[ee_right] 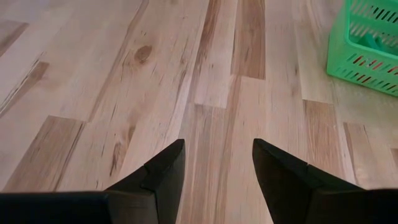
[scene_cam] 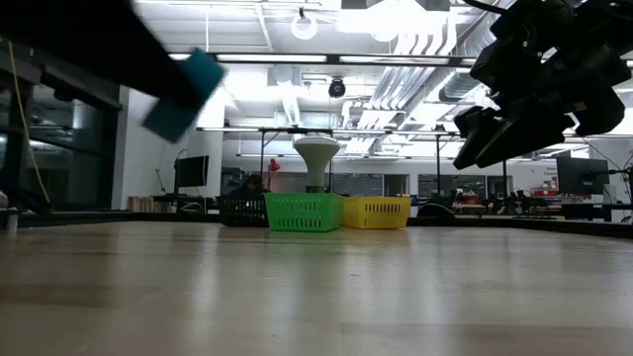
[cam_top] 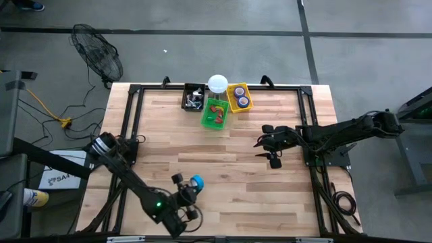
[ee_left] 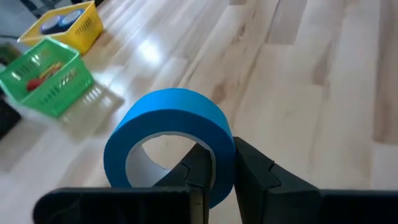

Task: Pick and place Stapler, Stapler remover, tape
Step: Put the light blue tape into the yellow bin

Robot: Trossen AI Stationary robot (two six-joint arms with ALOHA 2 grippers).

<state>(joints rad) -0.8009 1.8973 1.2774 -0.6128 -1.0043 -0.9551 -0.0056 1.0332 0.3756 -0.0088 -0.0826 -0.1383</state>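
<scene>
My left gripper (ee_left: 221,155) is shut on a blue tape roll (ee_left: 168,118), a ring with an open centre, over the table's near side (cam_top: 196,181). In the low view the roll (scene_cam: 183,94) hangs well above the tabletop. My right gripper (cam_top: 267,152) hovers open over the table's right half with nothing between its fingers (ee_right: 217,149). At the far edge stand a black basket (cam_top: 194,98), a green basket (cam_top: 216,113) and a yellow basket (cam_top: 239,98) holding other tape rolls. A stapler or stapler remover I cannot make out among their contents. My left gripper pinches the roll's wall (ee_left: 222,177) between its two fingers, one finger (ee_left: 196,171) inside the open centre and the other (ee_left: 258,171) outside. The roll is lifted clear of the table and sits tilted, its band facing up.
A big white bulb-shaped thing (cam_top: 217,84) stands behind the green basket. A black frame (cam_top: 132,108) runs around the tabletop. Bare wood (cam_top: 236,189) lies between the two grippers and the baskets.
</scene>
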